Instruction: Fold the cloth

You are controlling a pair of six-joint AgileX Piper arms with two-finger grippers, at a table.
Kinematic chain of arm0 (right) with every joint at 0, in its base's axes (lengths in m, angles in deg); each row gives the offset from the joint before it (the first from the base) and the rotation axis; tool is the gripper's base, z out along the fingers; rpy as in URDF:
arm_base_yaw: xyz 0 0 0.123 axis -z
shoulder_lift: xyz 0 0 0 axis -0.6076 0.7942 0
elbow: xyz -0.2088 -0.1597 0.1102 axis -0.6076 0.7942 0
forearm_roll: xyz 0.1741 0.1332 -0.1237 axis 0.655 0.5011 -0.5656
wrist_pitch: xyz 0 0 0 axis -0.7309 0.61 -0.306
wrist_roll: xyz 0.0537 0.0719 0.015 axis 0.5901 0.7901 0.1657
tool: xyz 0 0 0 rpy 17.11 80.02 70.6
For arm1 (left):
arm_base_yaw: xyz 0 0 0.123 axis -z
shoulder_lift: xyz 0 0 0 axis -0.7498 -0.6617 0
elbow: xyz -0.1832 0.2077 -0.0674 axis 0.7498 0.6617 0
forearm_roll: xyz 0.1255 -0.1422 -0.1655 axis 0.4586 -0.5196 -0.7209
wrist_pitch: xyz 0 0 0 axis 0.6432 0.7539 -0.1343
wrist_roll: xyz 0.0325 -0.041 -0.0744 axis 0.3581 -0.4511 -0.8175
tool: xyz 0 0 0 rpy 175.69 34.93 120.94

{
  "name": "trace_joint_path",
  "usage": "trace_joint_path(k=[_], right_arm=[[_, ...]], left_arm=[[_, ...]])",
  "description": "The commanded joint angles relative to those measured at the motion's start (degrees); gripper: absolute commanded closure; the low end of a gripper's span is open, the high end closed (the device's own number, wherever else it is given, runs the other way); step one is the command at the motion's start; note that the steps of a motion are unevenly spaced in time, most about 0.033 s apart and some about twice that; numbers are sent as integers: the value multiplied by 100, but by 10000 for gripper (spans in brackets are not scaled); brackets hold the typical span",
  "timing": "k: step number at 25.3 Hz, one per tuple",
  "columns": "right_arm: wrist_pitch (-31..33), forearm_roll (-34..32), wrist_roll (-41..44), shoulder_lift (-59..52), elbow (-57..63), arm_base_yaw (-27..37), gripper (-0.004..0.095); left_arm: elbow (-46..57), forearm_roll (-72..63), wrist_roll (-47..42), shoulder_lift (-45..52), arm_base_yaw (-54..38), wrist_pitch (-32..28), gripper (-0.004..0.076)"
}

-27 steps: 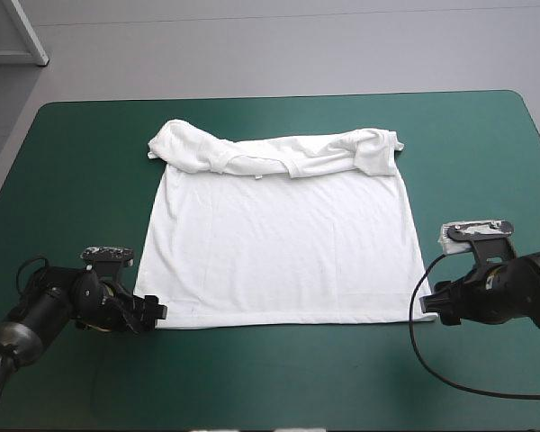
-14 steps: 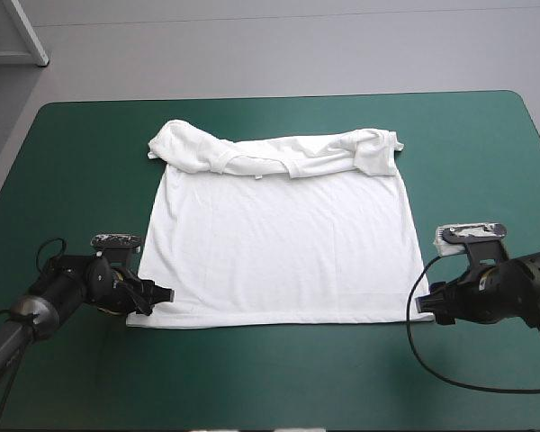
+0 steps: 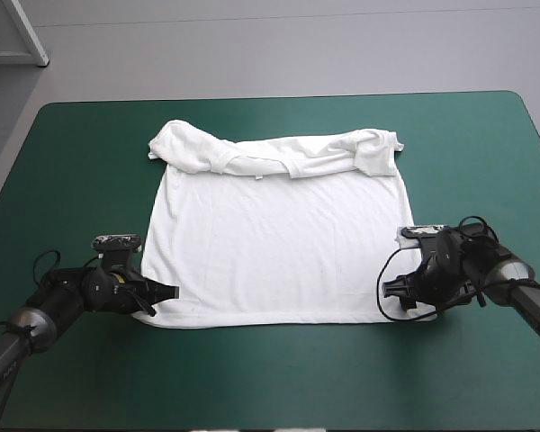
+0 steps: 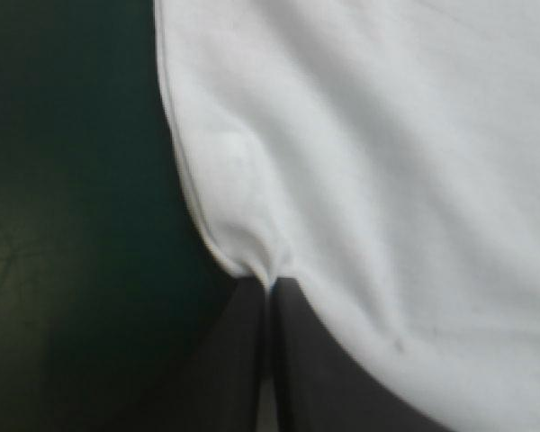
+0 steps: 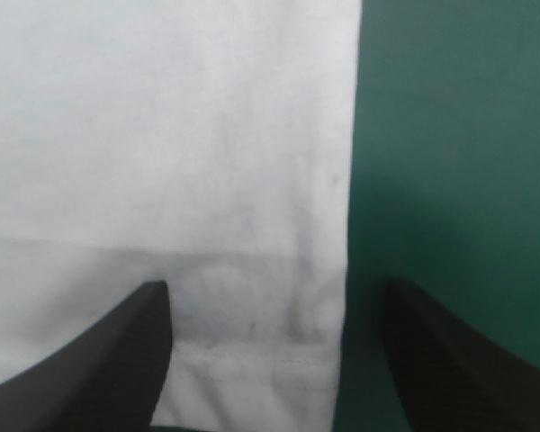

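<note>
Grasp step: T-shirt (image 3: 274,243) flat at middle of table (image 3: 72,162), left gripper (image 4: 268,286) clenched on near-left hem corner, right gripper (image 5: 274,301) open astride near-right corner; next it should clamp, then both lift hem.

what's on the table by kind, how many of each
T-shirt: 1
grippers: 2 (left gripper, right gripper)
table: 1
total: 4
</note>
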Motion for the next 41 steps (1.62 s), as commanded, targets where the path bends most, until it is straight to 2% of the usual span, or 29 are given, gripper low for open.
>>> trace_joint_path(k=[1,4,6,8,9,13,16,17,19,21,28,29,36,41], right_arm=[[-175,362,-264,97,-63,16,330],[-175,576,-441,76,-63,16,476],[-200,576,-505,64,-63,16,656],[-311,570,-536,34,-63,16,877],[-351,570,-554,-23,-86,16,920],[-322,398,-634,-464,-473,16,924],[-15,183,-1254,-906,-1330,16,926],[88,85,-1223,-945,-1586,16,926],[308,37,-1185,-1014,-2492,16,926],[450,-127,-820,-1049,-3752,16,926],[504,-847,-635,-1036,-6190,16,925],[491,-1025,-651,-997,-6788,16,926],[322,-1240,-796,-938,-8451,16,926],[365,-1240,-866,-976,-9163,16,925]], left_arm=[[381,-263,-52,-307,54,809,734],[381,-263,-52,-307,54,718,734],[371,-263,-52,-264,54,597,734],[311,-251,-52,-161,54,491,734],[231,-238,-52,-85,54,491,734],[-554,-113,-52,407,54,853,734],[-1857,137,-63,806,54,1262,734],[-2270,200,-63,877,54,1339,734],[-3350,370,-63,906,54,1591,734],[-4866,631,-63,892,54,1727,734],[-7314,1337,-51,667,54,1986,734],[-7991,1382,82,538,54,2024,734],[-9837,1320,501,197,54,1924,734],[-10628,1320,673,171,54,1875,734]])
